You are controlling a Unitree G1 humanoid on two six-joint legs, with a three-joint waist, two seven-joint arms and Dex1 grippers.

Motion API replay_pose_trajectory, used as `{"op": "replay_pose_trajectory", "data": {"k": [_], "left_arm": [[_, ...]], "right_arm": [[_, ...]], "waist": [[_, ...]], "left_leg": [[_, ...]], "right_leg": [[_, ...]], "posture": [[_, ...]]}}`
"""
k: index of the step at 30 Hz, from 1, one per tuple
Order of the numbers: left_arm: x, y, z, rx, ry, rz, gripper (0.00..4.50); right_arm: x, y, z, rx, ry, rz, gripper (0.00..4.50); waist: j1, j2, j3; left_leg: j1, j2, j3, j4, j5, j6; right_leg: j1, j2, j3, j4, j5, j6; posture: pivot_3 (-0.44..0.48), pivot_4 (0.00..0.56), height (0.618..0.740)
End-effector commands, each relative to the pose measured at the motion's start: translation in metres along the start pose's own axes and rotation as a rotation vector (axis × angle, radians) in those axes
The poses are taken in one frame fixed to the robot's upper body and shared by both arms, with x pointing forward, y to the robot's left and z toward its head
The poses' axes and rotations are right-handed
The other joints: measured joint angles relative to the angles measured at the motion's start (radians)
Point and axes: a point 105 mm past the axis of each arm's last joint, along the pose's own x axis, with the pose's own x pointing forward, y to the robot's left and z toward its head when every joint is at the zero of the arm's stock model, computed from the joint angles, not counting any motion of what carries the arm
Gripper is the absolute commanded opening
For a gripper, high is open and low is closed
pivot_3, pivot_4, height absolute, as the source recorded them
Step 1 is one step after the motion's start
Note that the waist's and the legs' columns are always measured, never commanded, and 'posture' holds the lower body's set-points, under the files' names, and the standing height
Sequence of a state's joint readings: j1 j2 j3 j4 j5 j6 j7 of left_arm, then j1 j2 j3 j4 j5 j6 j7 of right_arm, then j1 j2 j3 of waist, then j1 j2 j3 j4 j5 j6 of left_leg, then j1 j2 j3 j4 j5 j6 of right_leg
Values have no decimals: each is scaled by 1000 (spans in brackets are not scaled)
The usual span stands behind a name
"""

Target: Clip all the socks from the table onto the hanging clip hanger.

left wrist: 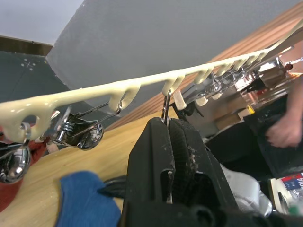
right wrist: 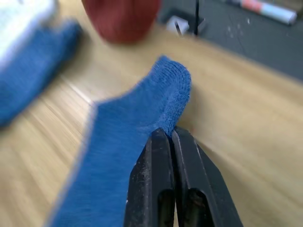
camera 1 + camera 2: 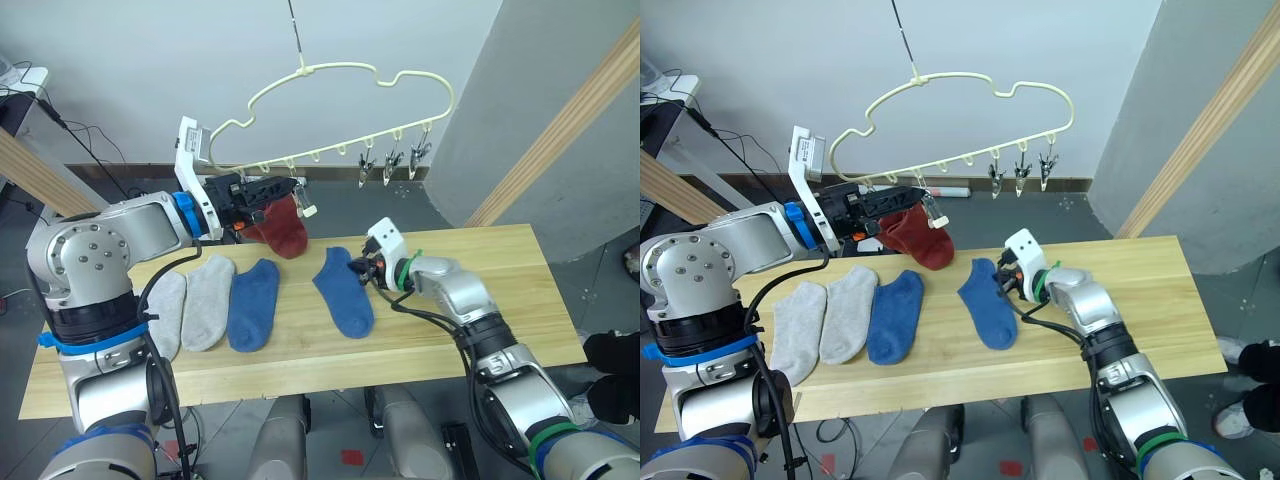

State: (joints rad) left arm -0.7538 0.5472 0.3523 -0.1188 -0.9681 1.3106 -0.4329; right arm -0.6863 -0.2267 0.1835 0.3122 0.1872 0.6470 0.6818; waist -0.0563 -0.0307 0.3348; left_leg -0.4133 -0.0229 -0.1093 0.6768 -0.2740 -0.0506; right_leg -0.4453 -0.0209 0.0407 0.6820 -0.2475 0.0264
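A: Left eye view is giving us the whole picture: the table (image 3: 470, 300) is carrying four socks, two grey ones (image 3: 195, 305) lying side by side, then a blue sock (image 3: 252, 305), and a second blue sock (image 3: 345, 292) nearer the right arm.

B: And the hanger (image 3: 350, 100) is hanging above the far edge, with a red sock (image 3: 285, 228) dangling from its left end. Only one red sock is showing; I can't tell whether a second hangs behind it.

A: The left claw (image 3: 285, 190) is pinching a metal clip (image 1: 165, 101) on the hanger's bar, fingers closed around it in the left wrist view. That looks like it's squeezing the clip open and steadying the hanger.

B: The right claw (image 2: 171, 137) is clamping shut on the cuff of that second blue sock, low at the tabletop.

A: So the job, I'd say, is lifting that cuff straight up to the held clip. It'll want a grip near the edge, so a bit of fabric sticks out for the clip to bite.

B: And the left claw should be keeping the clip squeezed until the cuff sits deep inside. The hanger hangs from its hook, steadied only by that claw, so slow moves.

A: Any writing to read?

B: None legible on socks, hanger or arms.
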Motion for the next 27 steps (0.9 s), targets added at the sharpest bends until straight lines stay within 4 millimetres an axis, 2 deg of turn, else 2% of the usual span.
{"op": "replay_pose_trajectory", "data": {"k": [1,5,7,12,17,23,27], "left_arm": [[-1,4,-13,-28,59,7,0],[-2,3,-11,-64,51,-15,0],[-4,2,-12,-91,55,-32,0],[-4,8,-11,-136,53,-11,0],[-3,6,-9,-159,46,-28,0],[-6,-10,-13,-214,86,-146,0],[-6,-3,-16,-207,83,-99,0]], "right_arm": [[-19,15,29,-5,-101,98,60],[-43,41,48,-7,-158,248,60],[-52,51,50,-61,-154,294,60],[-61,65,60,-141,-173,320,60],[-66,72,69,-152,-196,329,60],[-70,74,77,-113,-225,356,60],[-74,77,81,-99,-237,383,60]], "waist": [[0,0,0],[-1,0,0],[-1,0,0],[-1,0,0],[-1,0,0],[-1,0,0],[0,0,0]], "left_leg": [[0,0,0,0,0,0],[0,0,0,0,-1,2],[0,0,0,0,-2,3],[0,0,-1,0,-2,3],[0,0,-1,0,-1,2],[0,0,-1,0,0,0],[0,0,-1,0,0,0]], "right_leg": [[0,0,0,0,0,0],[0,0,0,0,0,0],[0,0,0,0,0,0],[0,0,0,0,0,0],[0,0,0,0,0,0],[0,0,0,0,0,0],[0,0,0,-1,0,0]], "posture": [[-21,349,740],[-21,348,740],[-22,346,740],[-25,346,740],[-26,343,740],[-33,339,740],[-33,339,740]]}}
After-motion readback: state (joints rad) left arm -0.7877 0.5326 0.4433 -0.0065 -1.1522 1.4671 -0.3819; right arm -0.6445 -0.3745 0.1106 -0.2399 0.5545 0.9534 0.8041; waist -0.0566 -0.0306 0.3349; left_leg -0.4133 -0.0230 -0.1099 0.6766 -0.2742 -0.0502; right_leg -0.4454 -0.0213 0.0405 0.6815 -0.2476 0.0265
